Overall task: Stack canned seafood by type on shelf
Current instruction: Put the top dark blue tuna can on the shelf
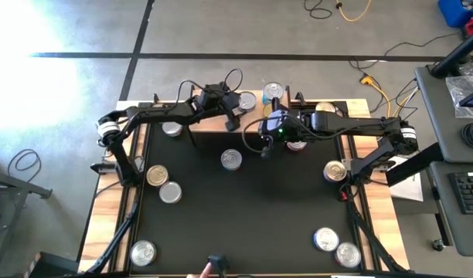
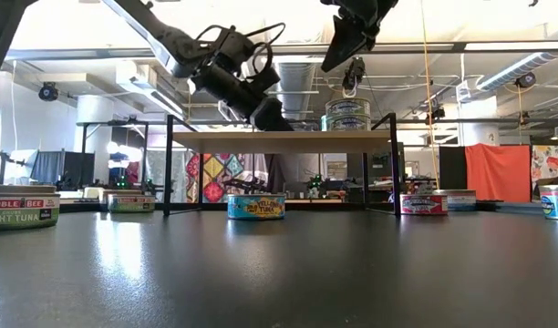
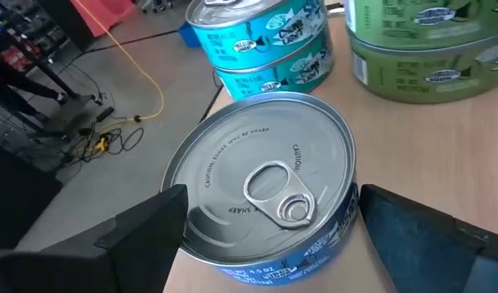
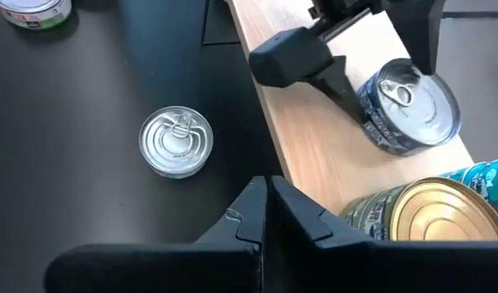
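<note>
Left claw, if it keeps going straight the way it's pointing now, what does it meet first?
Probably the blue-labelled can on the shelf; the open left claw straddles it. The teal stack is beyond.

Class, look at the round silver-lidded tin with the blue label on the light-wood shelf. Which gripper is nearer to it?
Left. The left gripper straddles the blue-labelled tin on the shelf, fingers open either side. The right gripper hangs shut off the shelf's edge.

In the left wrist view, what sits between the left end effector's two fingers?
A blue-labelled silver-lidded can with a pull tab sits on the shelf between the open fingers of the left end effector.
</note>
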Controlling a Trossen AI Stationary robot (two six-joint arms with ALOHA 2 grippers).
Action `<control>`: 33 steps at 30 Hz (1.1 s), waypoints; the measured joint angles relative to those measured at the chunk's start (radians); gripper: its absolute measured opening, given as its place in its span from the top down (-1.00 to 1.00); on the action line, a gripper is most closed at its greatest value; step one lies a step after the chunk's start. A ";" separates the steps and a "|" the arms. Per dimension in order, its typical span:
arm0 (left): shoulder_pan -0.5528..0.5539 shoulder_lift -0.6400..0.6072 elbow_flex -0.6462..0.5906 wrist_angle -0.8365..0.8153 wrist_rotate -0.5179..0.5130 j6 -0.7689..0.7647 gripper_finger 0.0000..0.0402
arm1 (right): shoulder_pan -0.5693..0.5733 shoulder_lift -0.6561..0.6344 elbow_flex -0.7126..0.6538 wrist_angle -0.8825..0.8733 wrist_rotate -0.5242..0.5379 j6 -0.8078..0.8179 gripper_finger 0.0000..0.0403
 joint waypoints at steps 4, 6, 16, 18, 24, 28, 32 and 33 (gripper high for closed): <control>0.011 0.003 -0.002 0.034 0.000 -0.002 -0.72 | 0.000 0.000 0.000 -0.022 -0.001 0.005 0.94; 0.016 0.003 -0.002 0.058 0.000 -0.002 -0.72 | 0.000 0.000 0.000 -0.028 -0.001 0.010 0.94; 0.020 0.003 0.008 0.096 0.032 -0.015 -0.72 | 0.000 0.000 0.000 -0.031 -0.001 0.021 0.94; 0.020 -0.003 0.023 0.074 0.023 -0.015 -0.72 | 0.002 0.000 0.000 -0.042 -0.001 0.030 0.94; 0.032 -0.034 0.110 -0.012 -0.028 -0.023 -0.72 | 0.005 0.000 0.000 -0.114 -0.001 0.060 0.94; 0.069 -0.025 0.139 -0.041 -0.153 -0.038 -0.72 | 0.005 0.000 -0.017 -0.123 -0.001 0.062 0.94; 0.126 -0.026 0.139 -0.084 -0.212 -0.069 -0.72 | 0.005 -0.003 -0.044 -0.126 -0.001 0.062 0.94; 0.138 -0.026 0.139 -0.107 -0.210 -0.081 -0.72 | 0.005 -0.004 -0.051 -0.128 -0.001 0.062 0.94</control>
